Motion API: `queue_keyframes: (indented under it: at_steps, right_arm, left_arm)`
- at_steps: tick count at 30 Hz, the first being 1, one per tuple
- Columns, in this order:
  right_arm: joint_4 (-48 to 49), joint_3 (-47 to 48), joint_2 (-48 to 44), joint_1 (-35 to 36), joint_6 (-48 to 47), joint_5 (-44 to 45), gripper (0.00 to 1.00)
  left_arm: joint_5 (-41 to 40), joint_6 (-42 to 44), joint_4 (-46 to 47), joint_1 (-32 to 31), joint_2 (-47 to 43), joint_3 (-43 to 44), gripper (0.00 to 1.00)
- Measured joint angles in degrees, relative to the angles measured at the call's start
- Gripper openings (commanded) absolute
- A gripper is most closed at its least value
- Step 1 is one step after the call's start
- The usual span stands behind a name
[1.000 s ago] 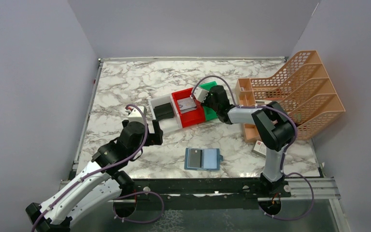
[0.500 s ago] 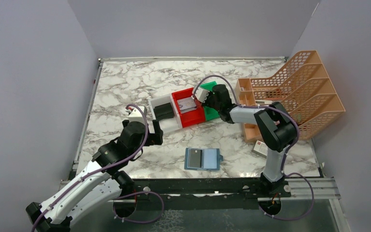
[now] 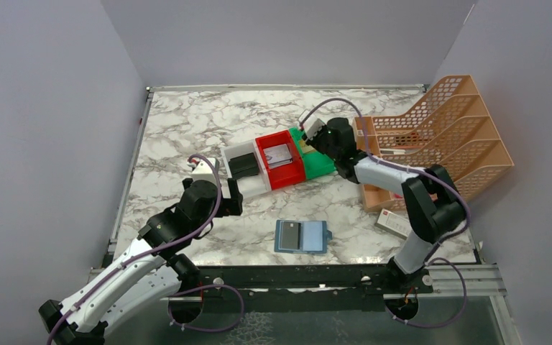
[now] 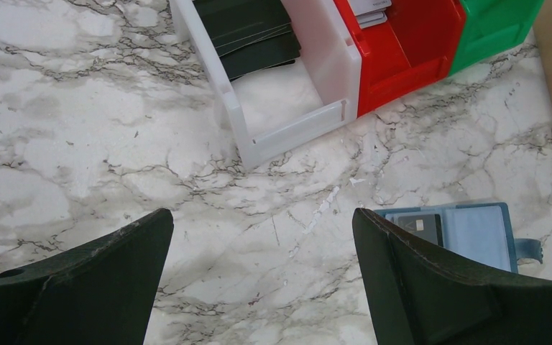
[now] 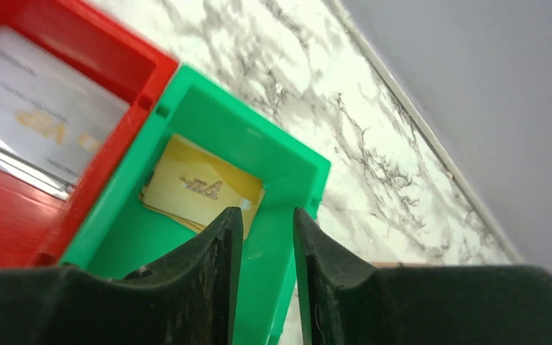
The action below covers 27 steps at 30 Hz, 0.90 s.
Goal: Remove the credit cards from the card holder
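Note:
The teal-blue card holder (image 3: 302, 236) lies open on the marble near the front edge, with a dark card (image 3: 288, 233) in its left pocket. It also shows in the left wrist view (image 4: 474, 228), partly behind my right fingertip. My left gripper (image 3: 231, 195) (image 4: 262, 215) is open and empty, hovering left of the holder. My right gripper (image 3: 307, 138) (image 5: 267, 212) is over the green bin (image 5: 287, 237), its jaws a narrow gap apart with nothing between them. Yellow cards (image 5: 201, 187) lie in the green bin and silver cards (image 3: 280, 154) in the red bin (image 3: 293, 175).
A white bin (image 3: 253, 183) with black cards (image 4: 248, 32) adjoins the red bin. An orange file rack (image 3: 438, 136) stands at the right. A small white box lies at the front right. Grey walls enclose the table.
My right gripper has risen over the green bin. The left arm and card holder have not moved.

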Motion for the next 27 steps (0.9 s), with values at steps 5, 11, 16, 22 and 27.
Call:
queue_keyframes:
  at_steps: [5, 11, 16, 22, 27]
  right_arm:
    - [-6.1, -1.4, -13.6, 0.0, 20.0, 0.5, 0.46]
    - [-11.7, -8.0, -26.8, -0.2, 46.5, -8.8, 0.44]
    - [-12.6, -22.8, -31.4, 1.4, 62.6, -18.2, 0.43]
    - [-17.5, -29.7, -37.4, 12.0, 72.4, -16.9, 0.42]
    - [-18.9, -30.3, -39.3, 18.9, 76.4, -13.0, 0.41]
  left_arm:
    - [0.0, 0.0, 0.0, 0.0, 0.3, 0.0, 0.99]
    - [0.0, 0.0, 0.0, 0.0, 0.5, 0.0, 0.99]
    - [0.0, 0.0, 0.0, 0.0, 0.6, 0.0, 0.99]
    - [0.0, 0.0, 0.0, 0.0, 0.8, 0.0, 0.99]
    - [0.0, 0.0, 0.0, 0.0, 1.3, 0.0, 0.99]
